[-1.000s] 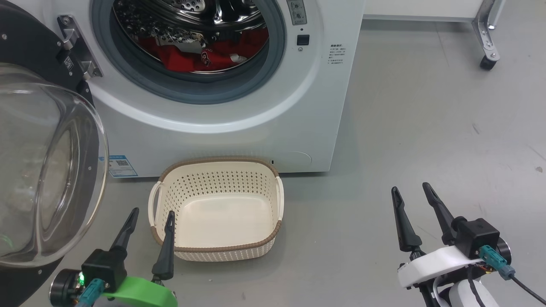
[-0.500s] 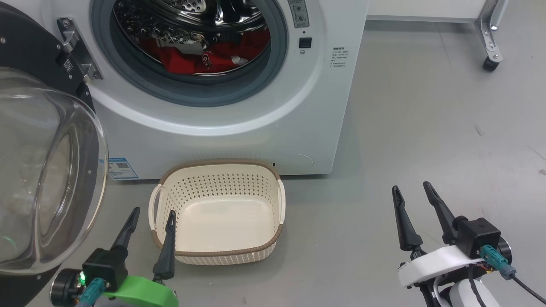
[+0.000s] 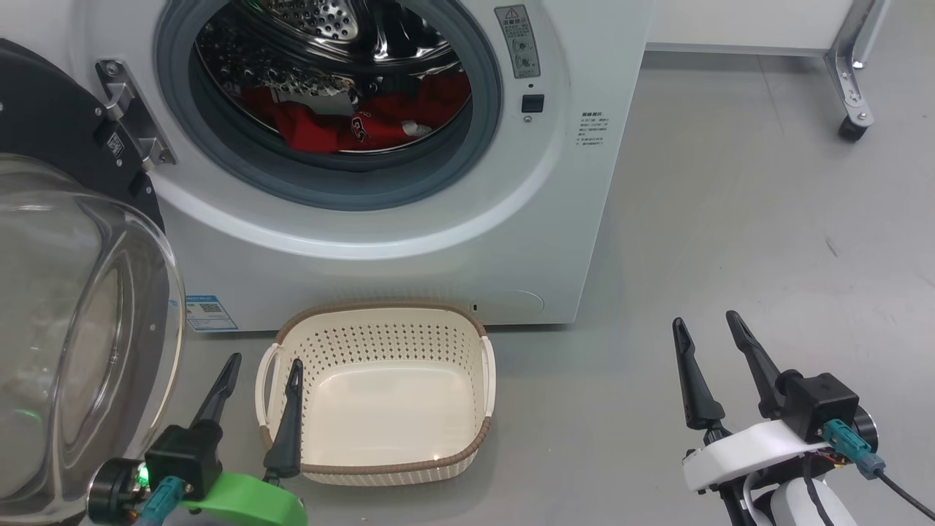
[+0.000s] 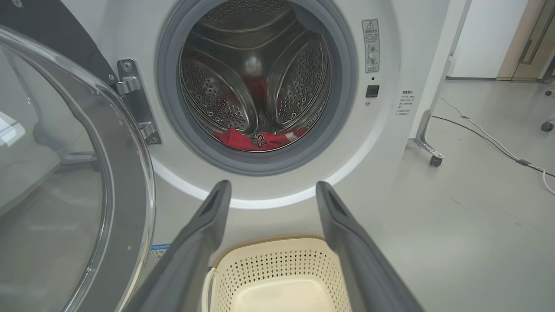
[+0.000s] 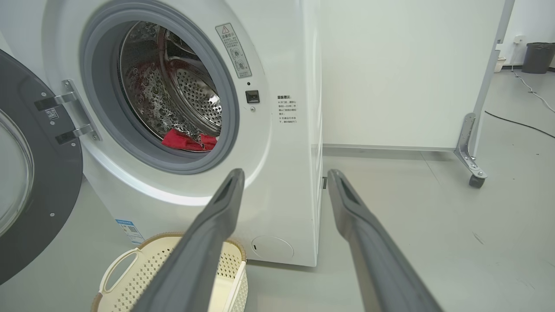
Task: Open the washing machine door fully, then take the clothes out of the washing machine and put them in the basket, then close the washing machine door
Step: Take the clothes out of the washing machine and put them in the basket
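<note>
The white washing machine (image 3: 409,241) fills the top of the head view. Its round door (image 3: 80,329) hangs swung out to the left, the glass bowl bulging toward me. Red clothes (image 3: 350,124) lie at the bottom of the steel drum, also seen as clothes (image 4: 260,139) and clothes (image 5: 187,141) from the wrists. The cream basket (image 3: 380,462) stands on the floor before the machine with nothing inside. My left gripper (image 3: 261,365) is open over the basket's left handle. My right gripper (image 3: 705,323) is open above bare floor to the right.
A white panel on a metal leg with a caster (image 3: 851,129) stands at the back right. A cable (image 4: 490,138) runs across the grey floor there. A dark bin (image 5: 537,56) sits far off.
The whole head view has shifted: machine and basket sit lower and slightly right in the picture, so the camera has moved. Both grippers keep their places, still open.
</note>
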`<state>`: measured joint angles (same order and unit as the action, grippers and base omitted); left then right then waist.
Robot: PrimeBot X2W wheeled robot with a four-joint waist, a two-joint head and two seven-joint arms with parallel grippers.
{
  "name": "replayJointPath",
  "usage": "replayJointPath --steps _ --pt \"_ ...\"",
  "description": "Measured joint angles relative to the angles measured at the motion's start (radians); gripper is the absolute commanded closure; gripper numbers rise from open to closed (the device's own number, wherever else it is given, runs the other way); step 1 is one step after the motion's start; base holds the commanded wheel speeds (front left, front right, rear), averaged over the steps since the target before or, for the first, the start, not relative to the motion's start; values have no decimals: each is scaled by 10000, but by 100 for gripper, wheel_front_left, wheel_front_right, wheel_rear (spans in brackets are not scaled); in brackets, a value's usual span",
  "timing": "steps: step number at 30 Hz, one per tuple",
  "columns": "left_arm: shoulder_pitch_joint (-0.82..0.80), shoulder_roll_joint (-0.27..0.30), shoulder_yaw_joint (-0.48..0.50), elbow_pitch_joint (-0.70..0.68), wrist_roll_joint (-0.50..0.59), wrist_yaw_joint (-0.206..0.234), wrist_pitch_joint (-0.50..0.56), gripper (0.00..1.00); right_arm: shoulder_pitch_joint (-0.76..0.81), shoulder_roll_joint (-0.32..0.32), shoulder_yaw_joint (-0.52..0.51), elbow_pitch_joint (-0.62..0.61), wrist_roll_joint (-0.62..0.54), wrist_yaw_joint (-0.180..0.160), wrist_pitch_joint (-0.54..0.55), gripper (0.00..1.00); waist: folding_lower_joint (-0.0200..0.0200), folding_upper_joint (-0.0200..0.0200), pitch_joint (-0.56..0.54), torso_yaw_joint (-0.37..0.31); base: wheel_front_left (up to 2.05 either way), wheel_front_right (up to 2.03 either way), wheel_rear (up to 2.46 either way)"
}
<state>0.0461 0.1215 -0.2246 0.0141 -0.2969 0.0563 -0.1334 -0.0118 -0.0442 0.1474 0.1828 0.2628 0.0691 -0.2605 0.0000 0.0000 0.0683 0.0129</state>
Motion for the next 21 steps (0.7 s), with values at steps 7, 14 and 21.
replayJointPath --steps 7,14,21 --pt "1 0 0 2 0 2 0 0 2 0 6 8 0 0 0 0 0 0 -24 25 46 -46 0" --pt "1 2 4 0 0 2 -12 0 12 0 13 13 0 0 0 0 0 0 -67 8 20 -20 0" --pt "1 2 6 -8 -2 2 -12 0 20 0 36 17 0 0 0 0 0 0 -78 -15 0 0 0"
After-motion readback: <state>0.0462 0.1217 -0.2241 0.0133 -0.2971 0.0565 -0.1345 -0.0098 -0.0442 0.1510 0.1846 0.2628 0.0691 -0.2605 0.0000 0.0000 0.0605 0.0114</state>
